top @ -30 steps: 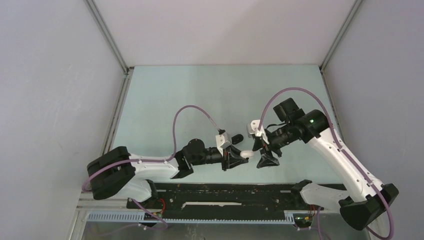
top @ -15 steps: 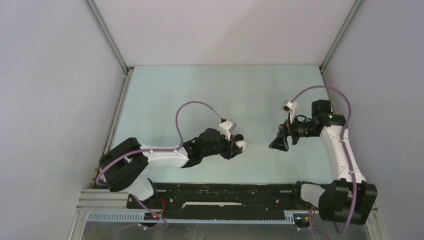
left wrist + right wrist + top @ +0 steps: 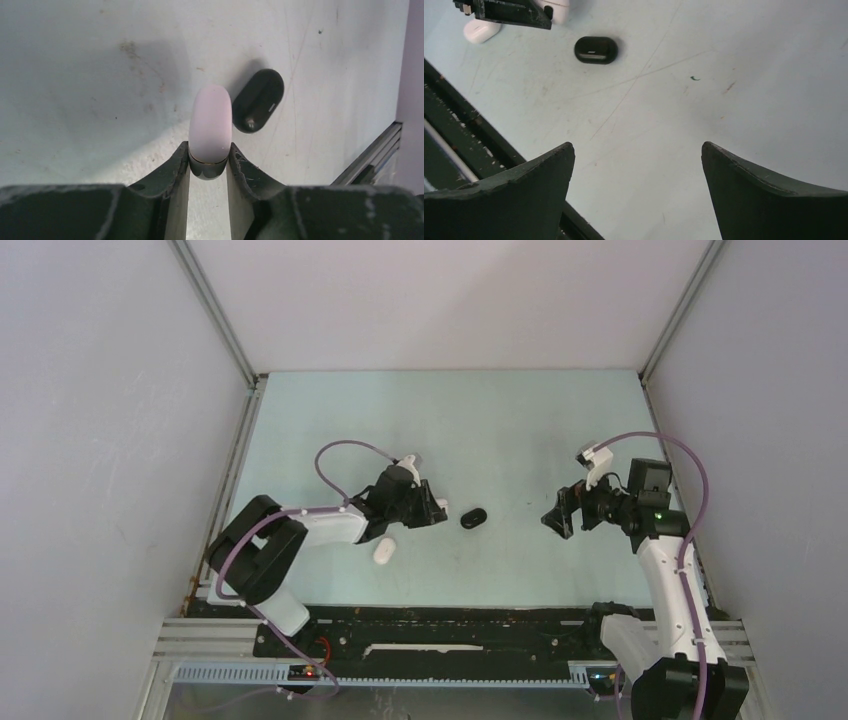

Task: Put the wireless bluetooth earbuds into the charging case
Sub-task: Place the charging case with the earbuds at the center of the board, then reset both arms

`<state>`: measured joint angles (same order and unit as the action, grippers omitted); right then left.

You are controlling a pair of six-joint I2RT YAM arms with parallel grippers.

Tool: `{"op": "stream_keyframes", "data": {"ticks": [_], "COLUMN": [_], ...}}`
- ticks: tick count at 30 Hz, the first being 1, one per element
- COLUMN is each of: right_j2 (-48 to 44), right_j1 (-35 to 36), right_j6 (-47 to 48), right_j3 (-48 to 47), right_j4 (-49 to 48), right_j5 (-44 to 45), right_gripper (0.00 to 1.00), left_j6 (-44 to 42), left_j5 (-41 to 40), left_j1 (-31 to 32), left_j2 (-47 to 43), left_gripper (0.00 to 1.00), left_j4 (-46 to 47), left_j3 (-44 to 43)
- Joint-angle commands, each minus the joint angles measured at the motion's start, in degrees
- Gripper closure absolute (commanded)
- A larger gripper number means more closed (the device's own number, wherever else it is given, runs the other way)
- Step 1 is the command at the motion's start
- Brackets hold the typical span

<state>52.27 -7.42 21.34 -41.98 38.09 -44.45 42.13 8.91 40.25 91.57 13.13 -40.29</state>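
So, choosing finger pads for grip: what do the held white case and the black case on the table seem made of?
The white case: likely smooth plastic, satin finish; even soft shading, no sharp glints. The black case: likely hard plastic, slightly glossy; faint pale sheen along its rim.

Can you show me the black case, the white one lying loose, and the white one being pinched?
black case [image 3: 258, 100], left wrist view, middle of its top face.
loose white case [image 3: 384, 551], top external view, its middle.
pinched white case [image 3: 210, 122], left wrist view, its white shell.
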Motion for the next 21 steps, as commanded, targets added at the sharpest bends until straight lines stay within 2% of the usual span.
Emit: {"op": "stream_keyframes", "data": {"ticks": [1,6,8,9,11,17,21], "right_j2": [-0.99,0.68,0.73,0.54,0.08,-1.85,-3.17], "right_j1": [-0.31,-0.47,-0.8,-0.96,-1.02,-1.19,-0.87], "right_j6": [-1.91,-2.69,-2.42,-2.26,-2.07,-2.6,-6.18], "right_j3": [-0.23,-0.12,-0.33,-0.38,-0.39,-0.39,-0.98], "right_j4": [-5.13,-5.35,-5.22,-5.16,-5.33,-6.17,-10.33], "right_j5": [5.4,7.18,7.42,7.56,8.14,8.79,9.26], "right_gripper": [0.0,0.0,0.0,0.0,0.0,0.0,0.0], "left_j6": [9.22,8.25,7.07,6.09,3.68,-4.87,-9.72], "left_j5": [4.39,3.25,1.42,0.06,-3.08,-14.06,-18.2], "left_j1": [-0.65,-0.78,-0.86,-0.88,-0.93,-2.59,-6.86], "left_j2": [3.05,3.63,2.08,1.07,-1.83,-10.91,-15.46], "left_gripper": [0.66,0.62,0.57,0.51,0.46,0.41,0.36], "left_j4": [0.13,-6.01,-9.31,-11.76,-17.44,-34.11,-38.01], "left_j3": [-2.05,-3.56,-3.48,-3.54,-3.8,-9.12,-14.93]}}
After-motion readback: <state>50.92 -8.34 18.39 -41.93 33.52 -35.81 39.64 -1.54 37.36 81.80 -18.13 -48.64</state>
